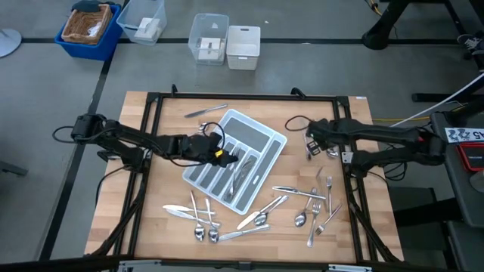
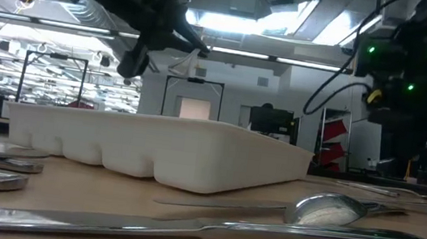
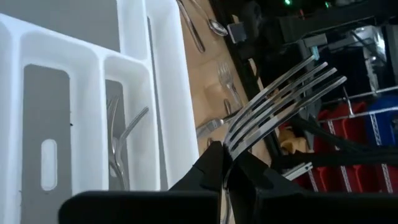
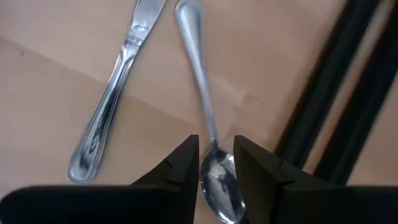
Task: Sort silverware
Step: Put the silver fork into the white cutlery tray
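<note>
My left gripper hovers over the light grey tray, shut on a silver fork. In the left wrist view the tray lies below, and forks lie in one of its compartments. My right gripper is low over the table by the right rail. It is part open above a spoon, and a knife lies flat beside that spoon. Several more pieces of silverware lie scattered on the wood near the tray's near side. My left gripper pinches the fork between its two fingers at the neck just below the tines. The tines stick out past the fingertips, clear of the tray. My right gripper has its two fingers above the spoon's bowl. The handle points away along the wood. The spoon is not lifted.
A knife lies on the table beyond the tray's far corner. The black frame rail runs close beside my right gripper. Bins stand on the floor beyond the table's far edge. In the low view, cutlery lies close to the camera.
</note>
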Controlling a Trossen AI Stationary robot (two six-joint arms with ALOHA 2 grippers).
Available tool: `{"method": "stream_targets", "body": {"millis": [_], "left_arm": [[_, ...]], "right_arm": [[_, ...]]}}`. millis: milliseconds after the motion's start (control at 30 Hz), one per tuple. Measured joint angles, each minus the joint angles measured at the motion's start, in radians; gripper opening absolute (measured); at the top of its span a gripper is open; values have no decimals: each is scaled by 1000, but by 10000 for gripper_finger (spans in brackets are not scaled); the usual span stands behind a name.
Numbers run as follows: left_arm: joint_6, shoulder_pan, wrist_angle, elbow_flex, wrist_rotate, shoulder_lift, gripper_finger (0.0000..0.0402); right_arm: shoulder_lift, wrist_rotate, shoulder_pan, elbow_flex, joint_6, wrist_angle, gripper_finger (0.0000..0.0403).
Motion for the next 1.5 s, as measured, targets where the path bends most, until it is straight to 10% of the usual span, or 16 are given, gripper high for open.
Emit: {"method": "stream_targets", "body": {"millis": [400,1067,1500], "left_arm": [[30,1,-14,0,2,0,4],[112,1,-15,0,2,0,2],[217,-4,-15,1,2,139,6]], "right_arm": [[127,-175,-225,0,-282,97,104],[410,-240,-278,10,-408,137,103],[415,-258,-277,9,-407,141,12]]}}
